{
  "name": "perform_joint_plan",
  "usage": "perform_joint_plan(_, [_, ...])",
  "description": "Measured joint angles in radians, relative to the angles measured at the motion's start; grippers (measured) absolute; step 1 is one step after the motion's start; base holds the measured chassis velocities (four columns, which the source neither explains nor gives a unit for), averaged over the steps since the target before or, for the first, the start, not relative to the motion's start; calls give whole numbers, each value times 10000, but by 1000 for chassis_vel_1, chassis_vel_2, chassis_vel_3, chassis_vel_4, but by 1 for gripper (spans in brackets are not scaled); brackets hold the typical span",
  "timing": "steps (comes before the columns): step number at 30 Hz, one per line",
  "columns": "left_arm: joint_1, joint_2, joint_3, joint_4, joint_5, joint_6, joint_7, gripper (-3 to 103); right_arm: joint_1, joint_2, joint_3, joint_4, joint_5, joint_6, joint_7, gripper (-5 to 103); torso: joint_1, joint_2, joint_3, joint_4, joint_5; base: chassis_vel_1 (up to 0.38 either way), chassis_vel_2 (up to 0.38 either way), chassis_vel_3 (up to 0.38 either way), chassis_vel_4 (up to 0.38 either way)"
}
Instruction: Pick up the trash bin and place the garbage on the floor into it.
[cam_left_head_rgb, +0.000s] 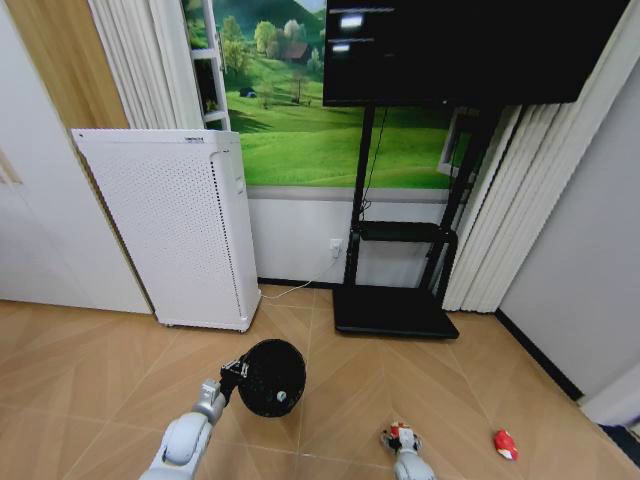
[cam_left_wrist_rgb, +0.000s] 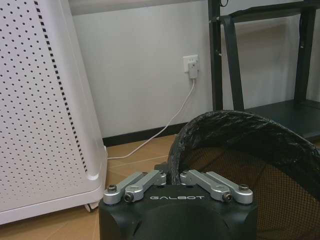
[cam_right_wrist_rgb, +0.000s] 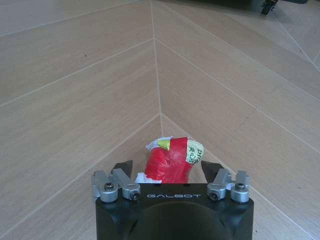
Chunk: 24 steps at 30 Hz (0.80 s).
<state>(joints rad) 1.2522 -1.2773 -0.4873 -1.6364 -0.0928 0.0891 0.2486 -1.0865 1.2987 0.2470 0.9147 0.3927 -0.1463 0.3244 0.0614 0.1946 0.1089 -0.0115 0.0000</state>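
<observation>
Holding the trash bin (cam_left_head_rgb: 271, 377) off the floor (cam_left_head_rgb: 90, 360) by its rim, the left gripper (cam_left_head_rgb: 232, 377) is clamped on the bin's near edge; in the left wrist view the rim with its black liner runs down between the closed-in linkages (cam_left_wrist_rgb: 172, 172). Bin is tipped, mouth facing toward the camera in the head view, probably so that it can take a drop from the other arm. Left arm reaches forward and slightly inward, wrist roughly level, just in front of the white perforated appliance (cam_left_head_rgb: 175, 225). Right gripper (cam_right_wrist_rgb: 170, 167) is low at the floor, pointing ahead, jaws spread either side of a red-and-white wrapper (cam_right_wrist_rgb: 171, 160); whether the pads touch it I cannot tell, no squeeze evident. A second red wrapper (cam_left_head_rgb: 505, 443) lies on the floor well to the right. Judgement: grasp on the first wrapper not yet closed.
</observation>
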Motion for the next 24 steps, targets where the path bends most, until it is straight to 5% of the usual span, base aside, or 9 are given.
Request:
perform_joint_plan(12, [-8,0,-8,79,6,-79,0,7,-4,5,20,-6,-20,53,-41,32,0,0,0,0,0,0,0,0,0])
perform_joint_plan(24, [-337,-180,105,221,15,-81,-10,7,-622,-496,104,1344,504,-126,143,27,0,0,0,1,2,0,0,0,0])
